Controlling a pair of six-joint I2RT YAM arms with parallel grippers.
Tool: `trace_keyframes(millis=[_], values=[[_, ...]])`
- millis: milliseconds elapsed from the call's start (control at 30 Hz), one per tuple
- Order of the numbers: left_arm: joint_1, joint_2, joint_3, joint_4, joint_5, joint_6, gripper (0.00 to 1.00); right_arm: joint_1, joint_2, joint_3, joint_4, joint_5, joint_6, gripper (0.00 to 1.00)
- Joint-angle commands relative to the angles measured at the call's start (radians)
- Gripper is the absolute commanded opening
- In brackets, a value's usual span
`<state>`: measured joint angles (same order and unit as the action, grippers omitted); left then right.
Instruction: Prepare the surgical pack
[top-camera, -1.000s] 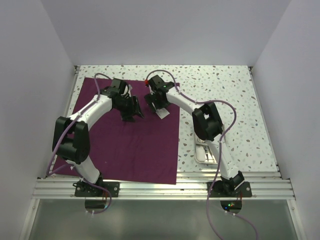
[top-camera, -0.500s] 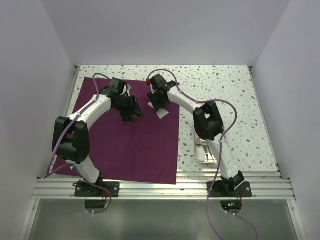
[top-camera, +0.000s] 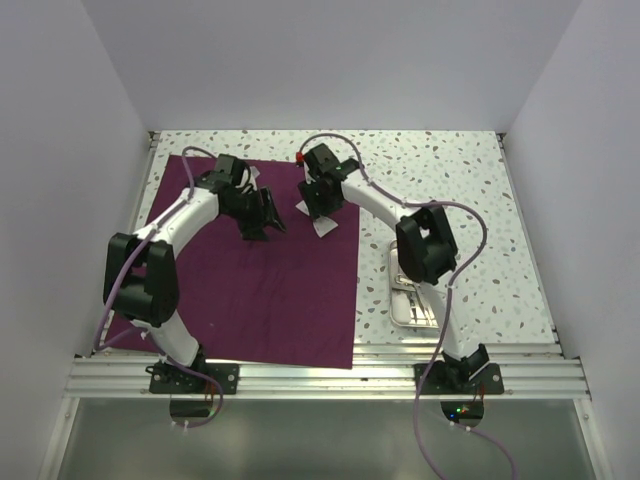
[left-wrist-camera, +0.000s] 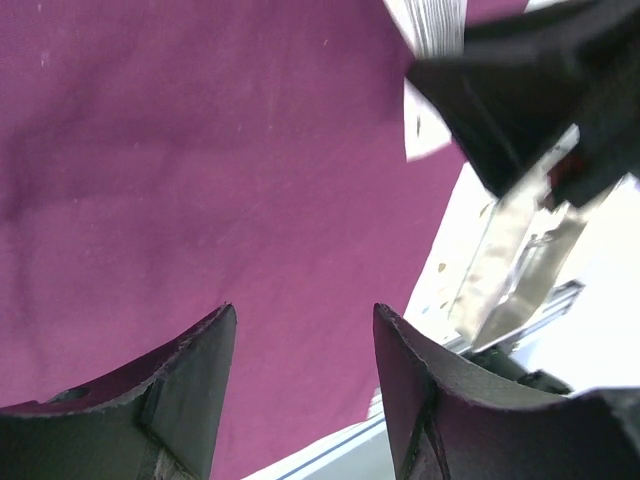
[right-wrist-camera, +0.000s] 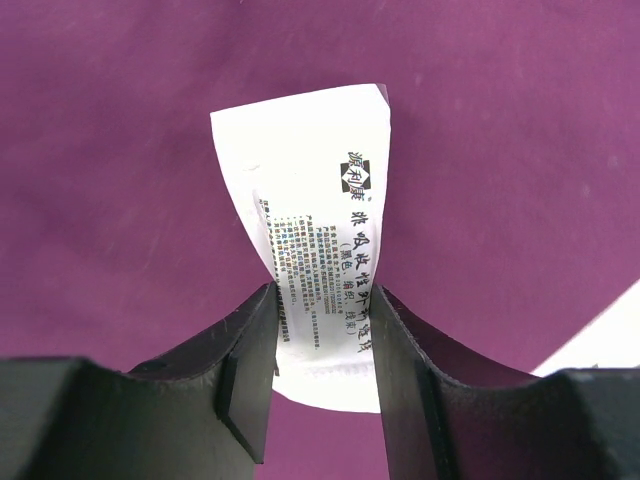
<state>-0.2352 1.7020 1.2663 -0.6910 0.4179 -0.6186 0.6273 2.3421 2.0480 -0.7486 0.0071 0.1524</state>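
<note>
Slippage is the risk: the right gripper (right-wrist-camera: 322, 335) pinches the buckled white packet (right-wrist-camera: 305, 190) across its middle over the far right of the cloth (top-camera: 260, 295), so a jerk could drop it off the edge, while the left gripper (left-wrist-camera: 303, 335) hangs wide and empty nearby.

white packet (right-wrist-camera: 318, 250), black Chinese print under square logo, small lines illegible

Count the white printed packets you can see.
1: the white rectangular printed packet, pinched between the right fingers over the maroon fabric cloth. More may be hidden.
</note>
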Motion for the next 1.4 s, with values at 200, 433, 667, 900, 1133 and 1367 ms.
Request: trace_keyframes(millis=[200, 433, 667, 900, 1133, 1367], values=[[0.033, 0.054, 0.050, 0.177, 0.188, -0.148, 0.62, -0.001, -0.231, -0.155, 0.012, -0.145, 0.045, 0.42], [0.030, 0.084, 0.050, 0.294, 0.251, -0.265, 0.63, 0.003, -0.375, -0.307, 0.057, -0.242, 0.079, 0.42], [-0.007, 0.120, 0.065, 0.311, 0.252, -0.308, 0.63, 0.025, -0.438, -0.339, 0.057, -0.289, 0.099, 0.42], [-0.038, 0.146, 0.117, 0.324, 0.260, -0.328, 0.54, 0.038, -0.461, -0.361, 0.066, -0.315, 0.108, 0.43], [-0.038, 0.124, 0.125, 0.242, 0.265, -0.149, 0.00, 0.038, -0.461, -0.293, -0.069, -0.289, 0.084, 0.71], [-0.041, -0.060, -0.060, 0.322, 0.430, 0.060, 0.00, 0.025, -0.596, -0.391, -0.134, -0.531, -0.008, 0.80]])
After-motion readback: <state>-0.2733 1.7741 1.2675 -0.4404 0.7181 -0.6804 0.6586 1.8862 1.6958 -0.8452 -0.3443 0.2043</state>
